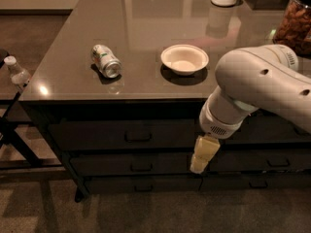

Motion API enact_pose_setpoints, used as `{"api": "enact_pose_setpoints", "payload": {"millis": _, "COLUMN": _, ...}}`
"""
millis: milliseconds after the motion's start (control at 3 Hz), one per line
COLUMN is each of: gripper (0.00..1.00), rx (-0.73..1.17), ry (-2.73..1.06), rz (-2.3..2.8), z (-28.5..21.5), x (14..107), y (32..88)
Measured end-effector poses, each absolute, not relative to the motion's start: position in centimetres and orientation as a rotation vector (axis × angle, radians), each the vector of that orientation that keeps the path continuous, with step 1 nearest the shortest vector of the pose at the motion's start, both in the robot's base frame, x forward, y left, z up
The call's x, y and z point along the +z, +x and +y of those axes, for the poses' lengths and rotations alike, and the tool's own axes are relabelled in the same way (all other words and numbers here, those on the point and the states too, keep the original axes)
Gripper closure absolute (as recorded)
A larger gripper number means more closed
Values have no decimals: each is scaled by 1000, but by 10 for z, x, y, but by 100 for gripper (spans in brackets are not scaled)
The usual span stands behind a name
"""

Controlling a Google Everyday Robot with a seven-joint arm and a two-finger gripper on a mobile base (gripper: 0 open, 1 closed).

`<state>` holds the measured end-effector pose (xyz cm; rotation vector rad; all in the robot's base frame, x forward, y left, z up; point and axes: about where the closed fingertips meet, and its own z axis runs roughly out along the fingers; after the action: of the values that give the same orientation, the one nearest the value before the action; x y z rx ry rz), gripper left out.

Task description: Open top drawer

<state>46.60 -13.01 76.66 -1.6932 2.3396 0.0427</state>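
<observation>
Pale and pointed down, the claw [201, 155] hangs off the white arm [260, 89] in front of the drawer fronts, right of the top drawer's bar handle [138, 136]; whether it is released or clenched, I cannot tell. It grasps nothing. The top drawer [92, 136] sits flush and closed just under the desk [73, 47] edge. On the desk lie a can [106, 61] on its side and a white bowl [184, 58], well apart.
</observation>
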Motion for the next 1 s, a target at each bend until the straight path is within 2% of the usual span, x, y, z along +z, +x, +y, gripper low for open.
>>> {"api": "enact_pose_setpoints", "payload": {"millis": 1000, "gripper": 0, "rx": -18, "ry": -1722, "rz": 2318, "z": -104, "x": 717, "y": 477}}
